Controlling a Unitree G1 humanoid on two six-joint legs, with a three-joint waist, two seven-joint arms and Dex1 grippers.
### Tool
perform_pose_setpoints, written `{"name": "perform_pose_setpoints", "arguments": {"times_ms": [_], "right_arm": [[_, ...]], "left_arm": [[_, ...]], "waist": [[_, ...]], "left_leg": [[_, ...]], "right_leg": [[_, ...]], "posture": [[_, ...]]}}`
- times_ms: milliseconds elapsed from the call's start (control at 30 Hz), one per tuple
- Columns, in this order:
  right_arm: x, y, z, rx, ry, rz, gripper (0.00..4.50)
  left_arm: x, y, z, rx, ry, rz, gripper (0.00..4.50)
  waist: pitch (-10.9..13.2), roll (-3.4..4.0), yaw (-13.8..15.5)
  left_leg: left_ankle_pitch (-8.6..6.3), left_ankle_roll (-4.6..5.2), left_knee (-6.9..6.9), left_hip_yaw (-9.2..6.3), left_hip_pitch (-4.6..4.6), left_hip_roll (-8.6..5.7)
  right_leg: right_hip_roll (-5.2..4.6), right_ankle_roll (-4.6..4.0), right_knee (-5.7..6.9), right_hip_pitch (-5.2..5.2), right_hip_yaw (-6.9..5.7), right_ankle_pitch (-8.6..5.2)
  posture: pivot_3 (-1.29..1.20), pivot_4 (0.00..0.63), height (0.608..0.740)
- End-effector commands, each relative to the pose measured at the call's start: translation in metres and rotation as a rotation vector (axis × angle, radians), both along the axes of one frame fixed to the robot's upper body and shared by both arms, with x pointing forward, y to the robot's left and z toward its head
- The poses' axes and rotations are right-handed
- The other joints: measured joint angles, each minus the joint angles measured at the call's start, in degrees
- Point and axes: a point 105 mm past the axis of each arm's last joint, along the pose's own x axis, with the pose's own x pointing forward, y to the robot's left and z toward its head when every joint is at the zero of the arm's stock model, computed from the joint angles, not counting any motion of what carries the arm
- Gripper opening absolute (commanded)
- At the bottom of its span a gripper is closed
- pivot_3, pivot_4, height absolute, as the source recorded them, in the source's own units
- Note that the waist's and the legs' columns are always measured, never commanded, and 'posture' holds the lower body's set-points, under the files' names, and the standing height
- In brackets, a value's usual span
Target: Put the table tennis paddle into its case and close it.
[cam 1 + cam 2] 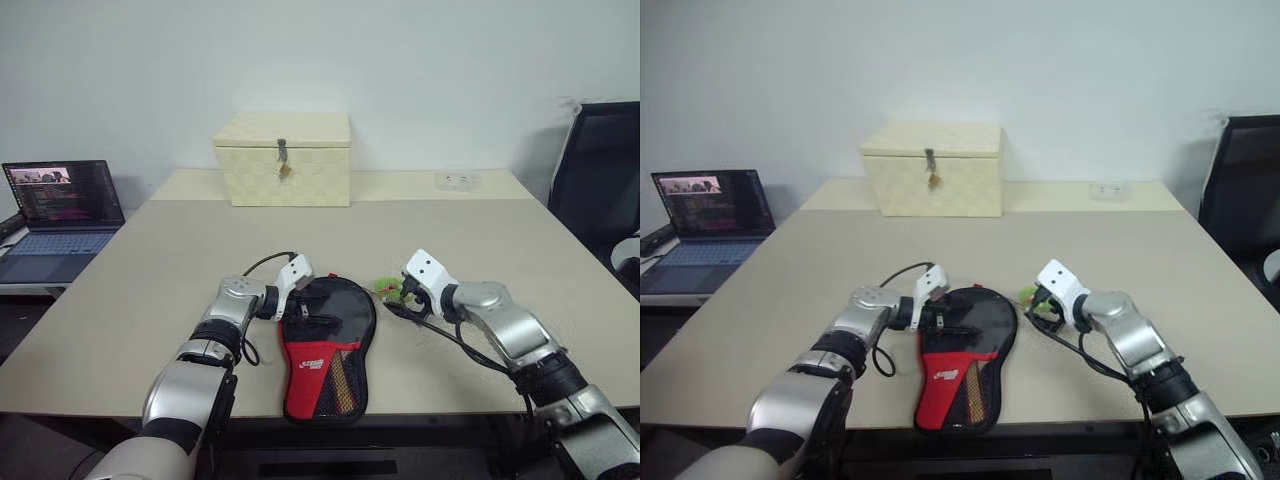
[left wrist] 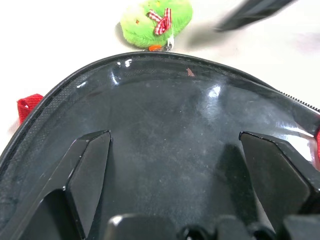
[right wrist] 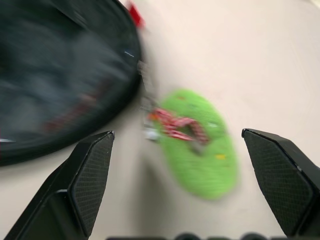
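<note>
- Two grippers are being held over the near part of the table [image 1: 150, 300], one at each side of the case [image 1: 325, 350].
- The left gripper [image 1: 296, 300] is being kept at the case's left shoulder with its fingers [image 2: 90, 170] spread wide and nothing between them; the glossy black round end is being faced directly from very near.
- The case is being left flat near the table's front edge, its long axis running from the round end farther up the table down to the narrow red end at the front edge.
- A black upper part, a red lower panel with a white logo, and a mesh pocket are being shown; whether the zip is fully drawn cannot be told.
- The paddle itself cannot be made out for certain.
- The green charm [image 3: 202, 145], tied with a small red ribbon, is being left just beside the round end's right edge.
- The right gripper [image 1: 410, 295] is being aimed at that charm, fingers [image 3: 87, 185] wide apart and empty.
- The right arm is being judged nearer the charm, the left nearer the case body.
</note>
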Motion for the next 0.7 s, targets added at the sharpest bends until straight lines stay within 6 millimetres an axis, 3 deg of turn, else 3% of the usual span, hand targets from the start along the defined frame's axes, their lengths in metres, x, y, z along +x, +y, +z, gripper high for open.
{"name": "perform_pose_setpoints", "arguments": {"times_ms": [33, 167, 367, 533, 667, 700], "right_arm": [[0.011, -0.001, 0.004, -0.044, -0.042, 0.027, 4.5], [0.015, 0.0, -0.007, -0.097, -0.016, 0.057, 3.62], [0.018, -0.008, -0.016, -0.166, 0.015, 0.056, 1.68], [0.016, -0.031, -0.011, -0.244, -0.004, 0.027, 0.03], [0.005, -0.052, -0.005, -0.296, -0.009, 0.027, 0.01], [-0.006, -0.056, -0.002, -0.299, 0.011, 0.048, 0.01]], "left_arm": [[-0.004, -0.005, -0.01, 0.024, 0.032, -0.025, 4.46], [-0.005, -0.008, -0.01, 0.028, 0.031, -0.039, 4.5], [-0.01, -0.012, -0.019, 0.054, 0.049, -0.068, 4.5], [-0.012, -0.018, -0.026, 0.065, 0.062, -0.073, 4.5], [-0.013, -0.023, -0.03, 0.065, 0.071, -0.075, 4.5], [-0.013, -0.026, -0.031, 0.065, 0.075, -0.073, 4.5]], "waist": [[0.0, 0.0, 0.0], [0.0, 0.0, 0.0], [-0.01, 0.02, -0.04], [-0.01, 0.02, 0.46], [-0.02, 0.04, 1.17], [-0.02, 0.05, 1.32]], "left_leg": [[0.0, 0.0, 0.0, 0.0, 0.0, 0.0], [0.0, 0.0, 0.0, 0.0, 0.0, 0.01], [0.0, 0.0, 0.02, -0.02, 0.16, 0.02], [0.0, -0.01, 0.09, -0.08, 0.17, 0.0], [0.0, 0.0, 0.1, -0.12, 0.16, -0.01], [0.0, 0.0, 0.1, -0.14, 0.16, -0.02]], "right_leg": [[0.0, 0.0, 0.0, 0.0, 0.0, 0.0], [-0.02, 0.0, 0.0, 0.0, 0.0, 0.0], [-0.02, 0.0, 0.02, 0.17, -0.01, 0.0], [-0.05, 0.0, 0.0, 0.27, -0.06, 0.0], [-0.06, 0.01, -0.06, 0.32, -0.11, 0.0], [-0.06, 0.01, -0.08, 0.34, -0.12, 0.0]], "posture": [[0.0, 0.15, 0.74], [0.0, 0.15, 0.74], [0.0, 0.15, 0.74], [0.0, 0.15, 0.74], [0.0, 0.15, 0.74], [0.0, 0.15, 0.74]]}}
